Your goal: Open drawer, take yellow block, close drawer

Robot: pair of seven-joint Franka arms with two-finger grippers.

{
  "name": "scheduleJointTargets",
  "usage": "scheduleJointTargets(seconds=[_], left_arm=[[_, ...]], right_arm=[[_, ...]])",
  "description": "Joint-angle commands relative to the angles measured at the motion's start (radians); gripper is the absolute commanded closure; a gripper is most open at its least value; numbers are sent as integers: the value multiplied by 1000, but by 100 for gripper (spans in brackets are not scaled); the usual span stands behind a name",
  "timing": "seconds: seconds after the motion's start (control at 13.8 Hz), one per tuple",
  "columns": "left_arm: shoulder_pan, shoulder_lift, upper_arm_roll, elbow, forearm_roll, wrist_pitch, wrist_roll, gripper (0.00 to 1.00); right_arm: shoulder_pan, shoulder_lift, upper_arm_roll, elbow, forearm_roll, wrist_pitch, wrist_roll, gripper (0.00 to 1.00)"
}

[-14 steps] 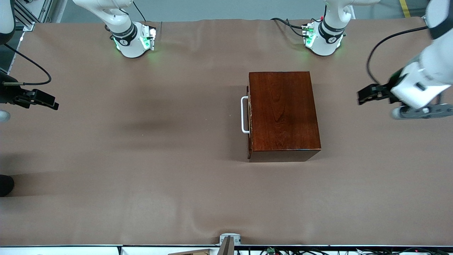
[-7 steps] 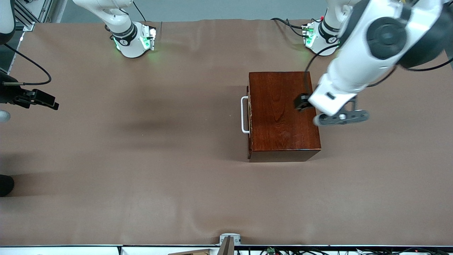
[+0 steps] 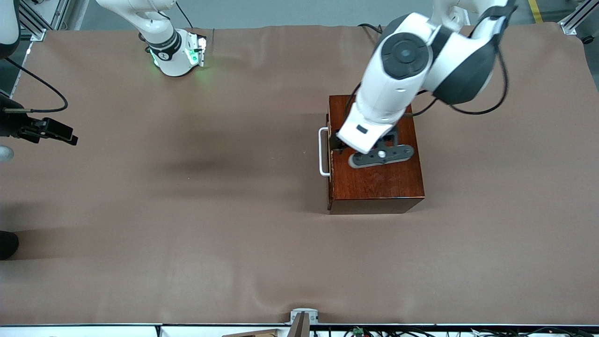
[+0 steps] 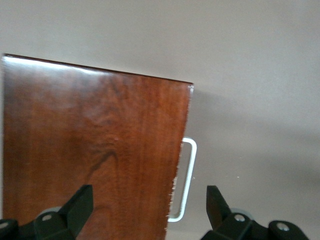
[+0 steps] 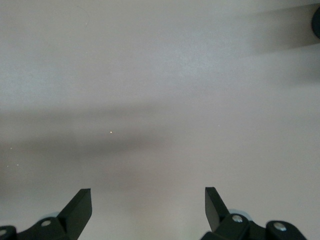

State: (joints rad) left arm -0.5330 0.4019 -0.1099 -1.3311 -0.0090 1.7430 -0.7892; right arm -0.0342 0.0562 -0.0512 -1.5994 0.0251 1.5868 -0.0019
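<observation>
I have the left pincer hanging over the handle end of the wooden box, its black fingers spread wide with nothing between them. In the left wrist view the two fingers straddle the box's front edge: one sits over the glossy reddish-brown top, the other over the bare counter just outside the handle. The left arm comes from its base at about one o'clock of the box in the front view and slants down across the lid.

The drawer sits flush in the box, fully pushed in, with only its thin front edge showing. Its white U-shaped handle sticks out at the nine o'clock side of the box in the front view, toward the right arm's end of the counter. I see the same handle in the left wrist view, standing clear of the box's front, untouched by either finger. I cannot see the yellow block in any view.

The right pincer waits at the right arm's end of the counter, well apart from the box, roughly at nine o'clock from it. Its fingers are released and spread over plain brown counter, holding nothing.
</observation>
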Motion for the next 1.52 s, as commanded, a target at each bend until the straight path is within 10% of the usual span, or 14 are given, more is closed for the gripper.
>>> scheduleJointTargets(seconds=[0.0,0.51,1.44], left_arm=[[-71,58,18,50,4,6,-42,0],[-258,204,45,115,130,39,-216,0],[-263,357,46,101,130,56,-225,0]], right_arm=[[-10,-6,8,4,-1,-7,-6,0],[-10,-6,8,4,-1,-7,-6,0],[-10,-6,8,4,-1,-7,-6,0]])
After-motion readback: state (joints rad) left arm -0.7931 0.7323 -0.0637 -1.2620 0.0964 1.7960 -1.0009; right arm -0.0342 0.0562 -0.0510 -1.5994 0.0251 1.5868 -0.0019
